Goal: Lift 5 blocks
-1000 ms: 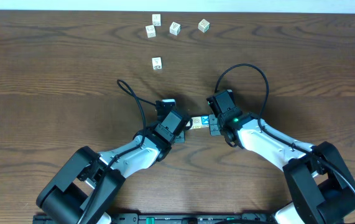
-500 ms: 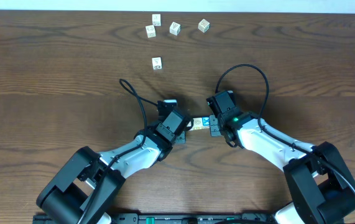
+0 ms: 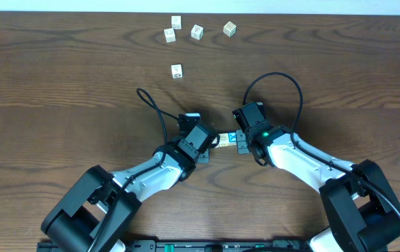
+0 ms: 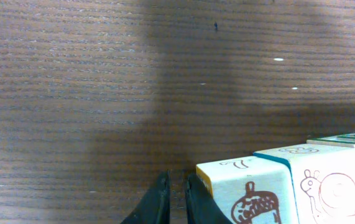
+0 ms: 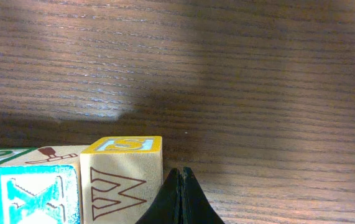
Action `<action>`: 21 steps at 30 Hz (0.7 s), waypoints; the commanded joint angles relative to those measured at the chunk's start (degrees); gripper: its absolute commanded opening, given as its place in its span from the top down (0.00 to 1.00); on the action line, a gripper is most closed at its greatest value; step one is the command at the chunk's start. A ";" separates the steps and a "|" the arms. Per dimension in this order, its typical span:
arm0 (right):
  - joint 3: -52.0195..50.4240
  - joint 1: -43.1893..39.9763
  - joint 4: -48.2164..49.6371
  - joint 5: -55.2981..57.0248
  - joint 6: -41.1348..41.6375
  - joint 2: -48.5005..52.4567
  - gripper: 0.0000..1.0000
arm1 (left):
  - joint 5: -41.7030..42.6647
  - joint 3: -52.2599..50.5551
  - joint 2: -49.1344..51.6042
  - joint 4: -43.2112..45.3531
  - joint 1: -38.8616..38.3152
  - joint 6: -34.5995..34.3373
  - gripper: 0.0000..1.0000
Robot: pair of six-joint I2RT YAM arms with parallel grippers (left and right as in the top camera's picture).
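A short row of blocks [image 3: 225, 138] lies between my two grippers at the table's middle. The left wrist view shows a cream acorn block [image 4: 252, 193] and a snail block [image 4: 332, 186] beside it. My left gripper [image 4: 177, 200] stands open by a thin crack with nothing in it, its right finger against the acorn block's side. The right wrist view shows a yellowish block with a W [image 5: 121, 186] and the bright blue X block [image 5: 34, 193]. My right gripper [image 5: 179, 199] is shut, its tip against the W block. I cannot tell whether the row touches the table.
Several loose whitish cubes sit at the back: a cluster [image 3: 197, 31], one with green marks [image 3: 230, 29], and a single one [image 3: 177, 70]. Cables [image 3: 150, 105] loop up from the left wrist and the right wrist [image 3: 277, 78].
My left gripper's jaws have parted by a thin crack, and the left wrist has edged slightly right. The right arm and the row of blocks have not visibly moved.
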 commanded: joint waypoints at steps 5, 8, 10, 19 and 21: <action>1.01 5.01 0.66 -17.00 -0.37 0.57 0.99 | 8.76 2.45 0.35 -0.11 -3.93 1.46 0.69; 1.01 5.01 0.63 -17.00 -0.37 0.57 0.99 | 8.33 2.45 0.35 -0.35 -3.93 1.46 0.70; 1.01 5.01 0.63 -17.00 -0.37 0.57 0.99 | 6.97 2.45 0.35 -0.90 -3.93 1.44 0.86; 1.01 5.01 0.66 -17.00 -0.37 0.57 0.99 | 2.40 2.45 0.35 -3.50 -3.93 1.44 0.93; 1.01 5.01 0.66 -17.00 -0.37 0.57 0.99 | 0.52 2.45 0.35 -4.33 -3.93 1.46 0.93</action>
